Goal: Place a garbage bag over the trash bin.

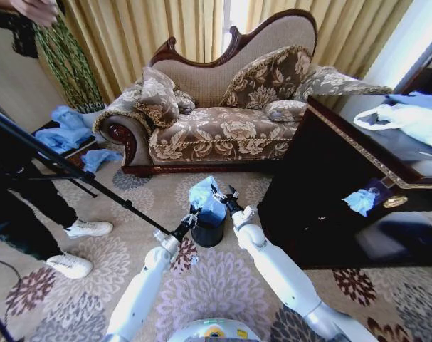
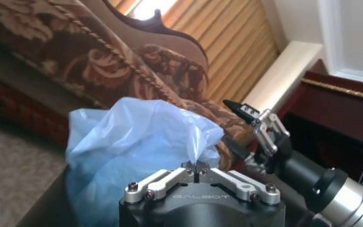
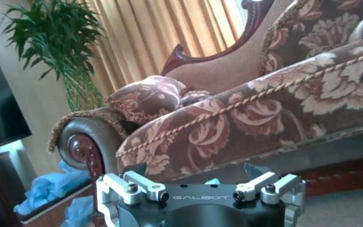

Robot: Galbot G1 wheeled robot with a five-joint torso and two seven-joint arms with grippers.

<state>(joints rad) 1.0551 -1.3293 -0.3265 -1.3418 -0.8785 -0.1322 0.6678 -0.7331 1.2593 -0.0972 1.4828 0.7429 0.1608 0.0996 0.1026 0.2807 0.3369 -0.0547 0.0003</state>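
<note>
Both arms are stretched forward and down from the torso, coming together in front of the robot. The left gripper (image 1: 192, 217) sits at the left side of the bag (image 1: 207, 199), and in the left wrist view its fingers are pinched together on a fold of that plastic. The right gripper (image 1: 224, 194) is just beside it on the right, wrist angled inward toward the left one. Its fingers (image 2: 238, 109) are spread apart with nothing between them, and the right wrist view shows the same wide gap.
</note>
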